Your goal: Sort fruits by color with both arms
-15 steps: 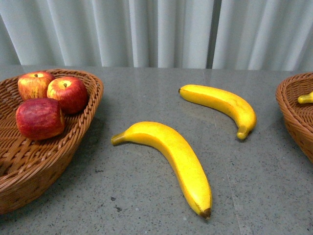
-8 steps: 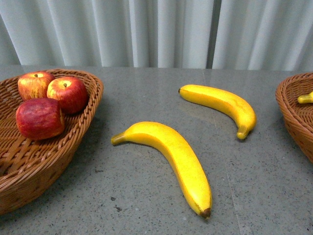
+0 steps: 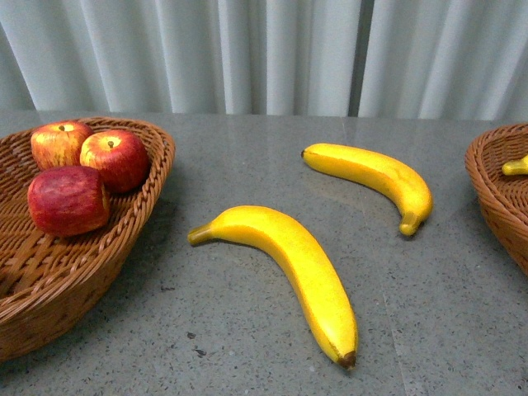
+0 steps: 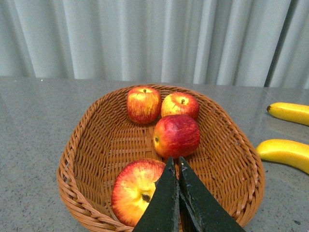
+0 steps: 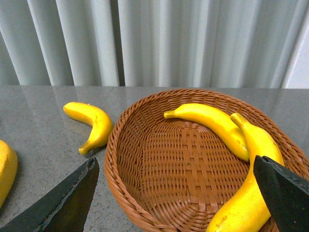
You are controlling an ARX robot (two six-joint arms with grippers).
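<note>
Two bananas lie on the grey table: a large one (image 3: 289, 260) in the middle and a smaller one (image 3: 375, 177) behind it. Three apples (image 3: 70, 198) show in the left wicker basket (image 3: 124, 231) in the front view. The left wrist view shows several apples (image 4: 176, 135) in that basket (image 4: 82, 145), one (image 4: 135, 191) just below my left gripper (image 4: 175, 164), which is shut and empty. My right gripper (image 5: 176, 183) is open over the right basket (image 5: 130, 159), which holds two bananas (image 5: 212, 123). Neither arm shows in the front view.
The right basket's rim (image 3: 495, 190) shows at the front view's right edge with a banana tip (image 3: 516, 167) inside. A pleated white curtain (image 3: 264, 54) hangs behind the table. The smaller loose banana (image 5: 91, 123) lies just outside the right basket.
</note>
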